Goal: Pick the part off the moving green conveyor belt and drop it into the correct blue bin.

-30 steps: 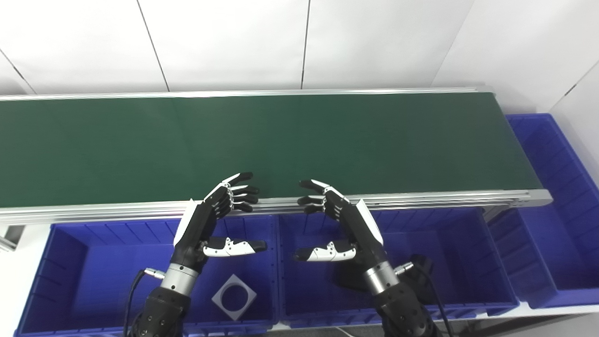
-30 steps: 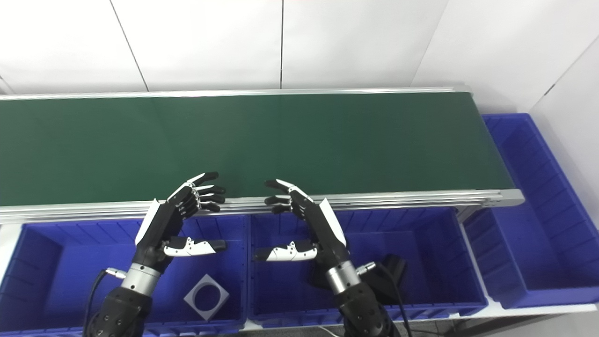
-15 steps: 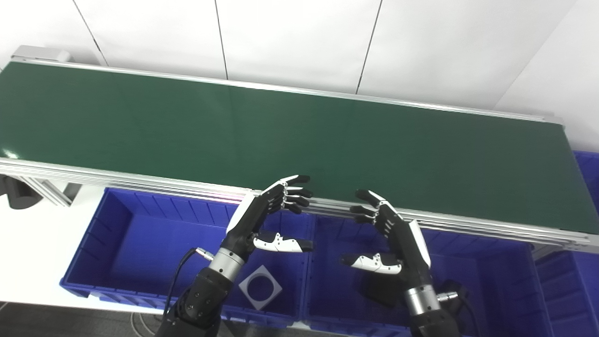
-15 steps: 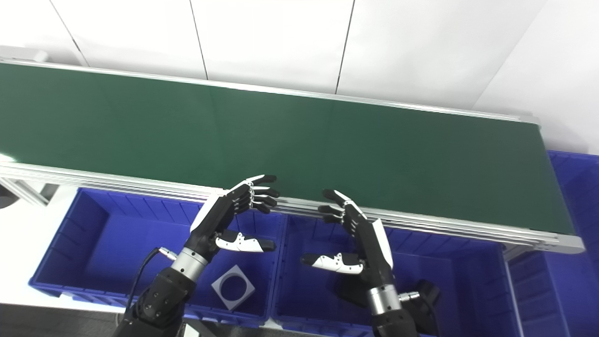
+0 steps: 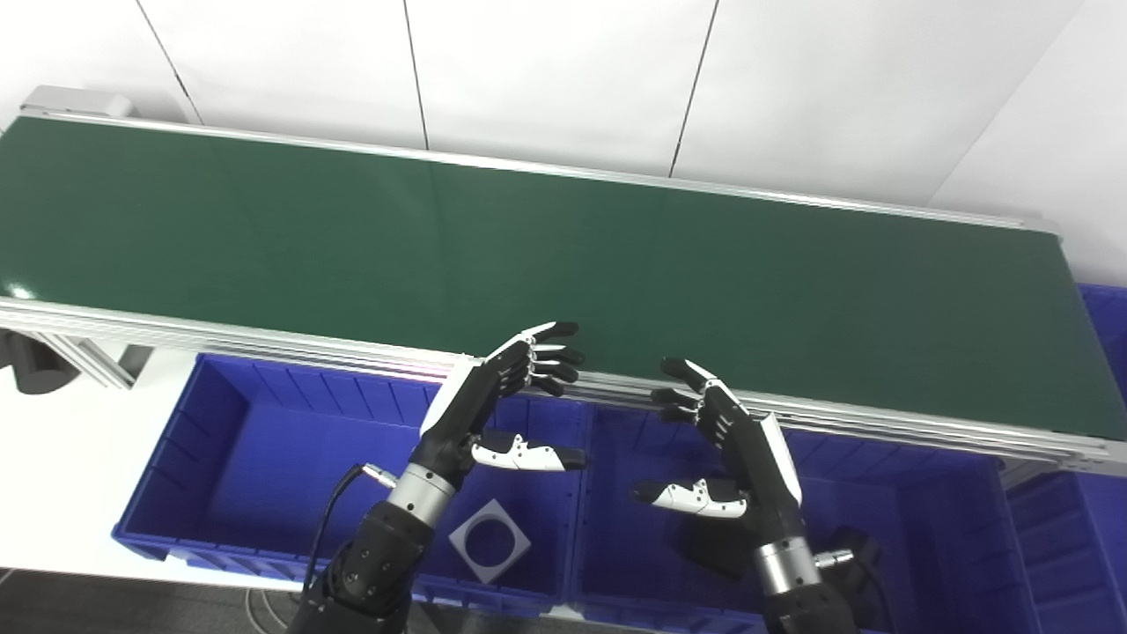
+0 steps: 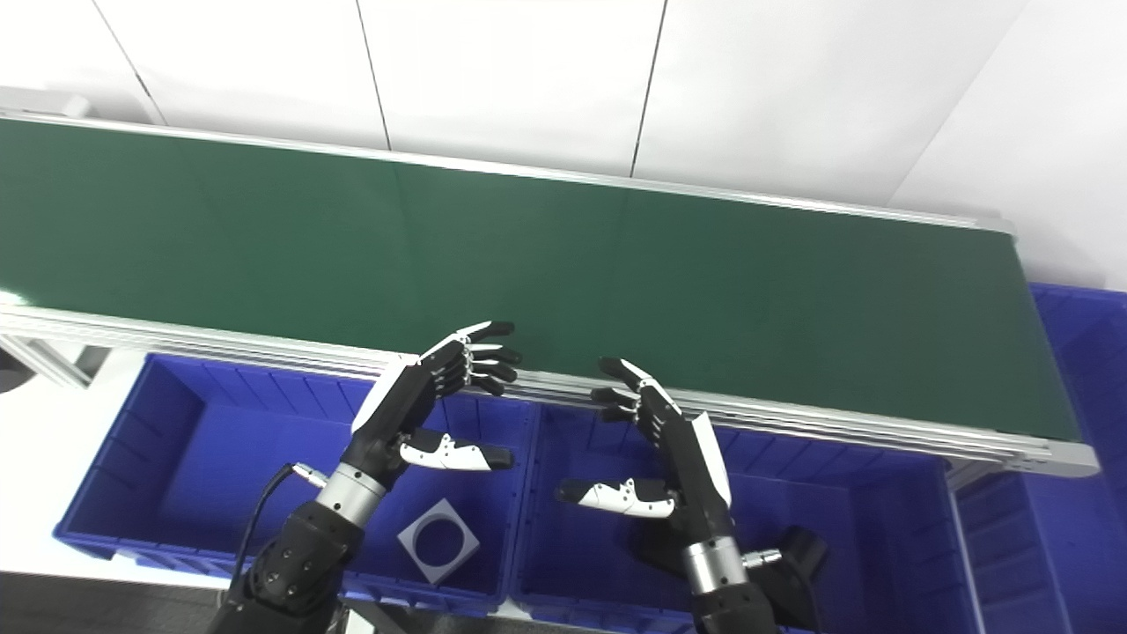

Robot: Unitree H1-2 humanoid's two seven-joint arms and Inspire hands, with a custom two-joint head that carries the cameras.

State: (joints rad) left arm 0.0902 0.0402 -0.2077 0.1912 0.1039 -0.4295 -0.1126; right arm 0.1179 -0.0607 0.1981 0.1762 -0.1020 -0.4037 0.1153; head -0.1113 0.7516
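The green conveyor belt (image 5: 528,246) runs across the view with no part on it. My left hand (image 5: 493,409) is open and empty, held over the near rail above the left blue bin (image 5: 220,440). My right hand (image 5: 731,449) is open and empty over the middle blue bin (image 5: 924,502). A grey square plate with a round hole (image 5: 489,552) lies in the left bin. A black part (image 5: 867,563) lies in the middle bin, partly hidden by my right wrist.
A third blue bin (image 5: 1092,546) stands at the right end of the belt. The aluminium rail (image 5: 220,339) edges the belt's near side. A white wall stands behind the belt. A white tabletop (image 5: 44,475) shows at the left.
The camera swung left between one second and half a second ago, shifting the whole picture. Since then both hands have shifted very slightly to the left; both stay open and empty.
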